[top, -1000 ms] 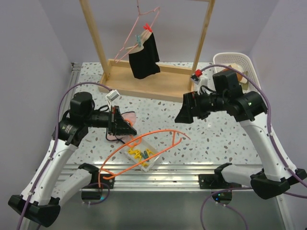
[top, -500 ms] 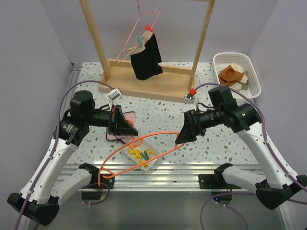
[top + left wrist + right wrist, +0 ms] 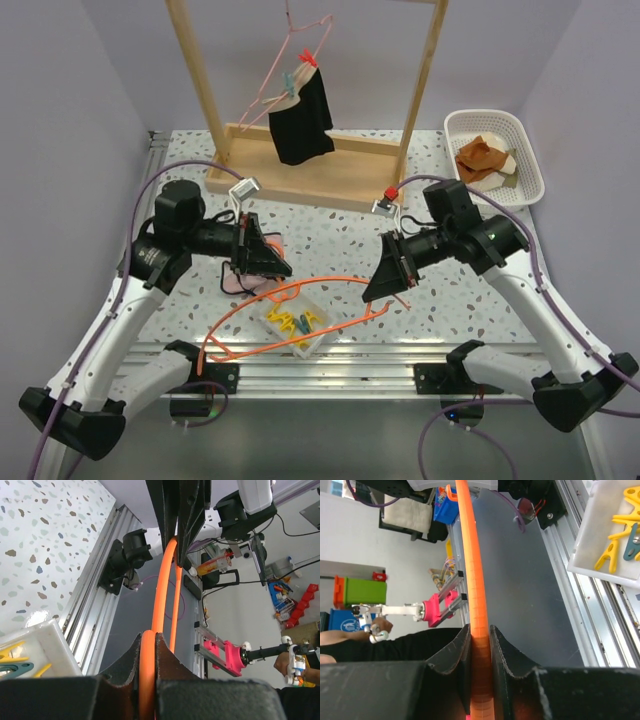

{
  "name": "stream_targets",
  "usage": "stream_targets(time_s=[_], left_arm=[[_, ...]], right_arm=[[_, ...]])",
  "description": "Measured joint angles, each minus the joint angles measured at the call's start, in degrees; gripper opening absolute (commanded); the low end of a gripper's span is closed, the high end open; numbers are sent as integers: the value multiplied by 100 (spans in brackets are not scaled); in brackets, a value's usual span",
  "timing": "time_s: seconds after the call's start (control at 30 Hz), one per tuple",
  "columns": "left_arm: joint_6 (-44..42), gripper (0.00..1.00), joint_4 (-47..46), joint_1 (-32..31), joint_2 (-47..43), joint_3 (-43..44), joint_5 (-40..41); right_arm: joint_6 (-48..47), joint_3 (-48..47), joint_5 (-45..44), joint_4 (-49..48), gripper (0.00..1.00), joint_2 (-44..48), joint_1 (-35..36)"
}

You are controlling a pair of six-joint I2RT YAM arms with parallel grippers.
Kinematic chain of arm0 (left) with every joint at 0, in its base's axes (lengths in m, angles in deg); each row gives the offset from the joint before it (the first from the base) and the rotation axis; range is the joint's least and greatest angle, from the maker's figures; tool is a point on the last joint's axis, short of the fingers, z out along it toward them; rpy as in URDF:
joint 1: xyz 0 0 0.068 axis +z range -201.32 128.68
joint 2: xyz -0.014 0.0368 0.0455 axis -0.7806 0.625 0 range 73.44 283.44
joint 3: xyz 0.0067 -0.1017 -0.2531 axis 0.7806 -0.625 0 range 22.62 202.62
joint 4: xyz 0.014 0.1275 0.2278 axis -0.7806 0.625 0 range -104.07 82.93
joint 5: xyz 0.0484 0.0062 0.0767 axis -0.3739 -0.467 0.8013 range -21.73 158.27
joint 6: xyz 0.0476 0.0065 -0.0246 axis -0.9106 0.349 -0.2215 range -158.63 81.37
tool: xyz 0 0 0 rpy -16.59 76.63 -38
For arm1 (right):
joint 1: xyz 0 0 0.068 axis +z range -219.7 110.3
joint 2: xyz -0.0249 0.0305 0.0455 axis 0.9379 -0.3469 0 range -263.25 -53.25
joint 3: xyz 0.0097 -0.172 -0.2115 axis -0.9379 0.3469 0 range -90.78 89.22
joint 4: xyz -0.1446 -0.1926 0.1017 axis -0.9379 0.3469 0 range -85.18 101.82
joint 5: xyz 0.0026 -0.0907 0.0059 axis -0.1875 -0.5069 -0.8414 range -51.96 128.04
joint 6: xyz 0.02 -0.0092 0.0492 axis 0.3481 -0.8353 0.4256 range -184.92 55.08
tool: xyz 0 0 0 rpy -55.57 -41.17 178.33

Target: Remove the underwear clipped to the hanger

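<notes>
Both my grippers are clamped on the orange hanger [image 3: 472,555], the left on its hook and the right at its right end, and it hangs low over the table's near edge. The left gripper [image 3: 147,647] has its fingers pinched tight on the wire. So does the right gripper [image 3: 479,635], with the wire squeezed between the pads. Nothing is clipped to this hanger along the length I can see, so I judge its load is off.

The pink brief [image 3: 234,284] lies crumpled on the table just beside my left gripper, partly hidden under the arm. That one looks free. The peg tray [image 3: 47,635] sits below the hanger with yellow pegs in it.

The black brief [image 3: 303,120] hangs well apart from me, at the back on the rack [image 3: 203,90]. It is pegged to a thin pink hanger, with a red peg at its top corner, so that one is not done.

I make it roughly halfway, with one brief down and one still up. What's left, as I see it, is to set this bare hanger aside, reach back to the rack and unclip the black one.
</notes>
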Motion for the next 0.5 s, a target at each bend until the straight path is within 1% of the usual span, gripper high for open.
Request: stream_targets(time_s=[0.07,0.1,0.13,0.17,0.2,0.23,0.4,0.5], left_arm=[[-22,0,24,0,85,52,7],[-37,6,68,0,131,92,20],[-79,16,138,2,179,146,68],[-168,66,229,9,243,212,151],[-280,98,313,13,306,293,275],[-341,100,402,20,393,402,431],[-693,100,841,267,798,903,1217],[-887,100,1130,520,1082,1316,1862]], right_arm=[[-2,87,44,-26,0,55,2],[-2,114,50,-28,0,57,2],[-2,127,46,-28,0,57,2],[-7,136,37,-31,0,52,0],[-9,136,31,-48,0,48,4],[-9,136,-24,-35,0,46,26],[-28,125,-225,114,0,7,70],[-39,26,-382,160,0,-90,63]])
